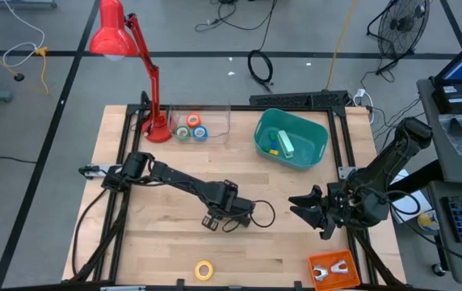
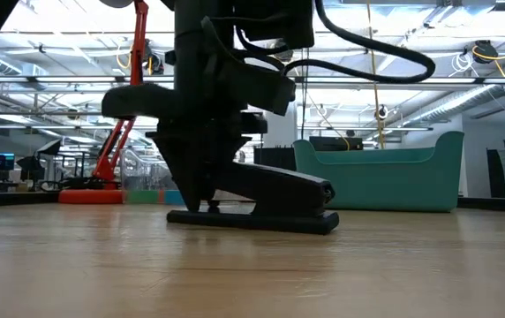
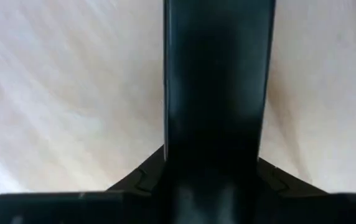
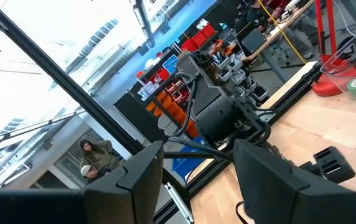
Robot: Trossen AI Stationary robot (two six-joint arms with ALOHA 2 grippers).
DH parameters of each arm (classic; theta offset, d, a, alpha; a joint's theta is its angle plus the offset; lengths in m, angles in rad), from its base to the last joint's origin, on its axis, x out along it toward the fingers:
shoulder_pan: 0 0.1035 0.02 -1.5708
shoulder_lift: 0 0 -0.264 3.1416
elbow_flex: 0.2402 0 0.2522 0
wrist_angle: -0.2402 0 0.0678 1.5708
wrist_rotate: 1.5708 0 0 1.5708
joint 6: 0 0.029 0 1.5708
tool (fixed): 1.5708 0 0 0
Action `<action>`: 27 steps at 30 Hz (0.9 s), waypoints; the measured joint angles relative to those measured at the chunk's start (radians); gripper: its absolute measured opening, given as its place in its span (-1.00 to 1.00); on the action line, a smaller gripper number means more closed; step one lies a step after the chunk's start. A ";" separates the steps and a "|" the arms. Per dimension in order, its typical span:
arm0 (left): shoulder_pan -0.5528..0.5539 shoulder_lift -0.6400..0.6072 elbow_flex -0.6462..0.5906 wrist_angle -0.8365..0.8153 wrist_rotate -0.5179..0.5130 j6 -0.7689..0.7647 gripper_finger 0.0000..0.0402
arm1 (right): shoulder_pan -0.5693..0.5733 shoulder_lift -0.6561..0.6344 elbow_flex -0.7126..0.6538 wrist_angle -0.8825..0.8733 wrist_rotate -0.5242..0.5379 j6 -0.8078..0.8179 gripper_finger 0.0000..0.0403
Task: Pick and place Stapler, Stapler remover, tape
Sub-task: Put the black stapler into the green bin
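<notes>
The slim black bar-shaped stapler point(image 2: 257, 201) lies flat on the pale wooden table point(image 1: 296, 242), straddled by the left gripper point(image 2: 201, 190); whether it is pinched yet cannot be told. A centred, square grip is advised before lifting. The right gripper point(image 1: 316, 210) waits spread near the table's right edge.

stapler point(image 2: 270, 196): slim black bar, lying flat near the table's middle, top arm slightly raised | tape: yellow roll point(image 1: 204, 270) flat near the front edge; orange point(image 1: 195, 121), green point(image 1: 183, 132) and blue point(image 1: 200, 133) rolls clustered together near the back edge | staple removers point(image 1: 332, 270): silver-grey, in an orange bin at the front right corner
</notes>
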 joint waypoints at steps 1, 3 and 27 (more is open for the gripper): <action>0.000 0.000 0.000 -0.001 0.027 -0.023 -0.31 | 0.000 0.000 0.000 0.000 0.000 0.000 -0.05; -0.002 0.000 0.000 0.002 0.066 -0.104 -0.22 | 0.000 0.000 0.000 -0.001 -0.001 0.000 -0.05; -0.043 -0.203 0.002 0.068 0.282 -0.511 -0.38 | -0.007 0.000 0.000 -0.202 -0.265 0.177 -0.05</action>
